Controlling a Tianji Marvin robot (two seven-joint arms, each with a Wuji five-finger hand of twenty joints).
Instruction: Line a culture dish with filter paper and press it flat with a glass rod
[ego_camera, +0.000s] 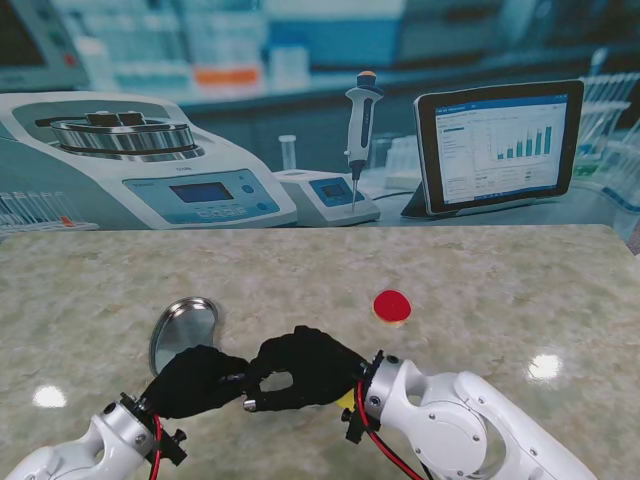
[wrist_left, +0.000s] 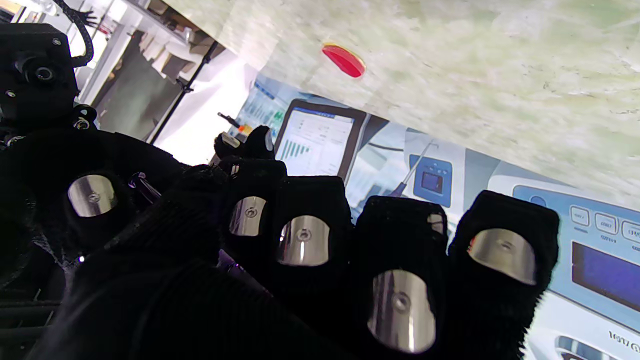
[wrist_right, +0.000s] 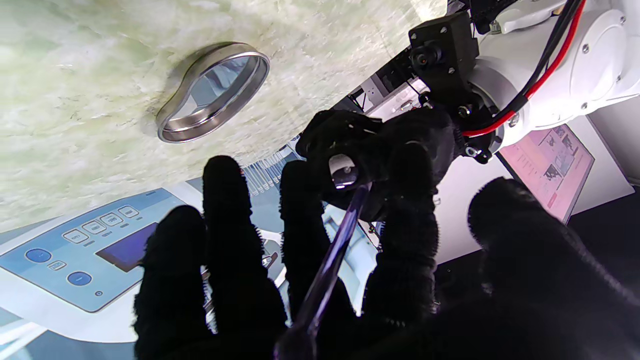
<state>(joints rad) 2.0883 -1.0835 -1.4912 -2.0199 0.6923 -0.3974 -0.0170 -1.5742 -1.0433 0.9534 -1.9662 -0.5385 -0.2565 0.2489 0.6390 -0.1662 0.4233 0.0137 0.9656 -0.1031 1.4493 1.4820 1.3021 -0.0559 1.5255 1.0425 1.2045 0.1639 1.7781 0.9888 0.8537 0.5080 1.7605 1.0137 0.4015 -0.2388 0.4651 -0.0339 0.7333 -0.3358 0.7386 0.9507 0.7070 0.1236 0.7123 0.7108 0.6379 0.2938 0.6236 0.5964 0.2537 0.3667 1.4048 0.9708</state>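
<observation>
A shallow, kidney-shaped metal dish (ego_camera: 185, 328) (wrist_right: 212, 92) lies on the table to my left. A red filter-paper disc (ego_camera: 392, 306) (wrist_left: 343, 60) lies flat farther right, outside the dish. My two black-gloved hands meet near the table's front edge, nearer to me than the dish. A clear glass rod (wrist_right: 332, 260) runs from my right hand (ego_camera: 305, 368) up to my left hand (ego_camera: 195, 380) (wrist_right: 360, 150). The left fingers (wrist_right: 320, 145) pinch the rod's far end. The rod passes between the right hand's fingers (wrist_right: 305, 225). The rod is hidden in the stand view.
The marble table (ego_camera: 500, 270) ends at a printed lab backdrop (ego_camera: 300, 130) showing a balance, a pipette and a tablet. Both white forearms (ego_camera: 470, 420) come in low at the front edge.
</observation>
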